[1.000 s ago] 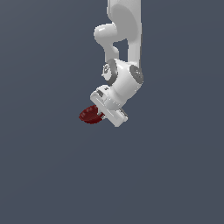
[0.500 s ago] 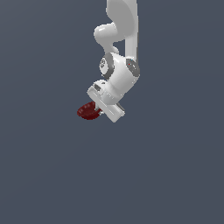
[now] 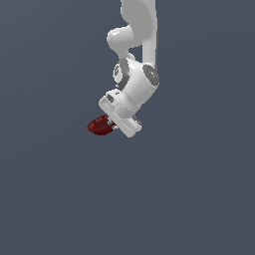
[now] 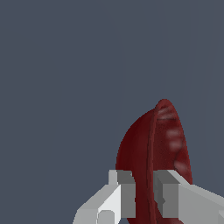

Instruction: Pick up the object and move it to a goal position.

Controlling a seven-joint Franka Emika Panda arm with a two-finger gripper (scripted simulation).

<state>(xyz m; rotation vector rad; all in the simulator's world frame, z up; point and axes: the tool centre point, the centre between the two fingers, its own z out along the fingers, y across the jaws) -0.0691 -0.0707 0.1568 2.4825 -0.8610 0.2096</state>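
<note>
Arm (image 3: 139, 30) descending from the top of the exterior view, wrist bending toward that view's left, white gripper (image 3: 110, 122) tilting down-left. Nothing but plain grey-blue backdrop around it. Dark red bowl (image 3: 99, 126) sitting at the gripper's tip, clear of any surface, rim turned sideways.

Wrist view showing what the exterior one is hiding: two grey fingers (image 4: 127, 192) pinching the bowl's (image 4: 151, 153) wall, one outside, one inside the ribbed rim. Gripper (image 4: 144, 194) clamping the bowl.
</note>
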